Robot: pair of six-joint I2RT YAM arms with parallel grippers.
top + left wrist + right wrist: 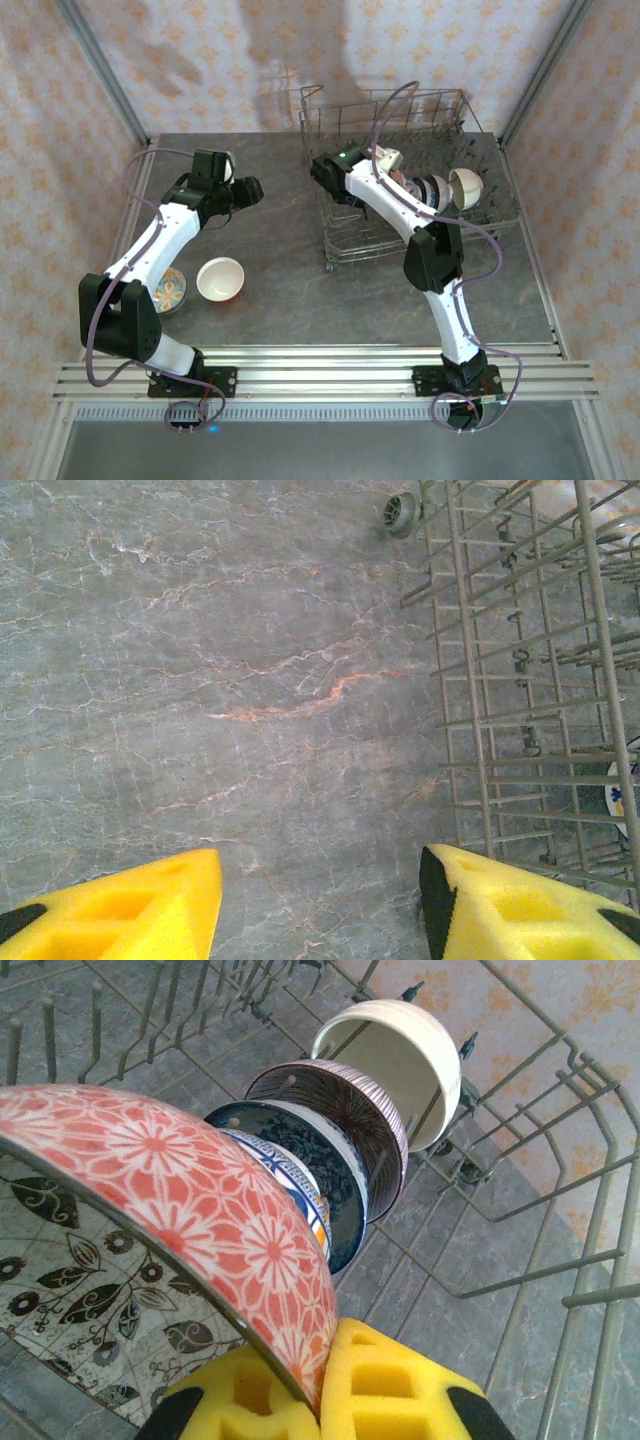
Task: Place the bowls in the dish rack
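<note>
Grey marbled tabletop [300, 300] veined pink, peach patterned walls [200, 60] around it. My right gripper [318, 1385] is clenched on the rim of a red floral bowl [200, 1190] inside the dish rack [345, 250] at far right, near a row of racked bowls [330, 1140]. My left gripper [320, 890] hangs spread, grasping nothing, just left of the rack; a white bowl [221, 278] and a patterned bowl [170, 290] sit near left

Bright, even light — soft shadows on the back wall [300, 60], wrist views grainy.
</note>
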